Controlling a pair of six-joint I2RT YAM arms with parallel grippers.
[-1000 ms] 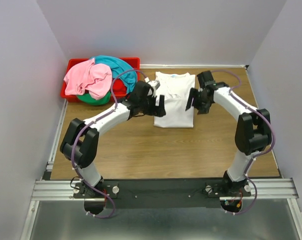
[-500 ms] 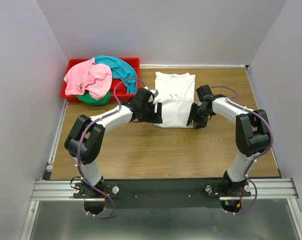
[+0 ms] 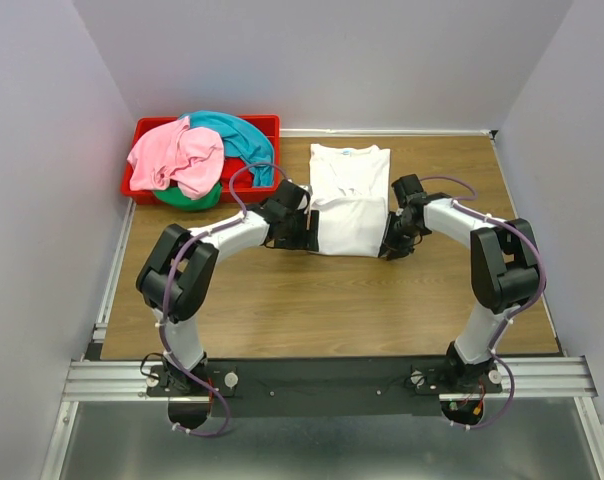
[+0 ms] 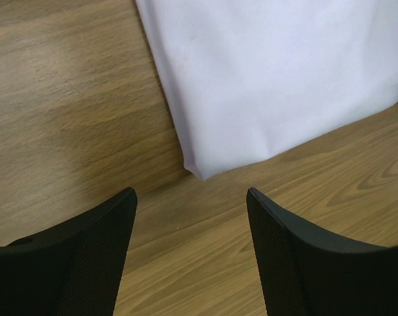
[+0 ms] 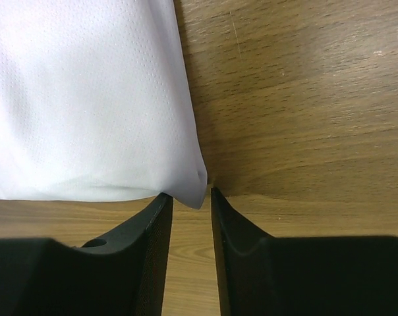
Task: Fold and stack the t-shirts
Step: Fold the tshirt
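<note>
Mid-table on wood top [image 3: 282,290]: folded white cotton t-shirt [image 3: 350,200], flat. Left gripper [image 4: 190,196] at its near-left corner, jaws wide apart, clear of cloth. Right gripper [image 5: 192,194] at near-right corner, jaws narrowly apart, corner tip at their mouth.

The white t-shirt [image 3: 350,190] lies flat, folded to a narrow rectangle, collar at the far end. A pink t-shirt [image 3: 172,155], a teal one [image 3: 237,135] and a green one [image 3: 187,198] sit heaped together at far left.
</note>
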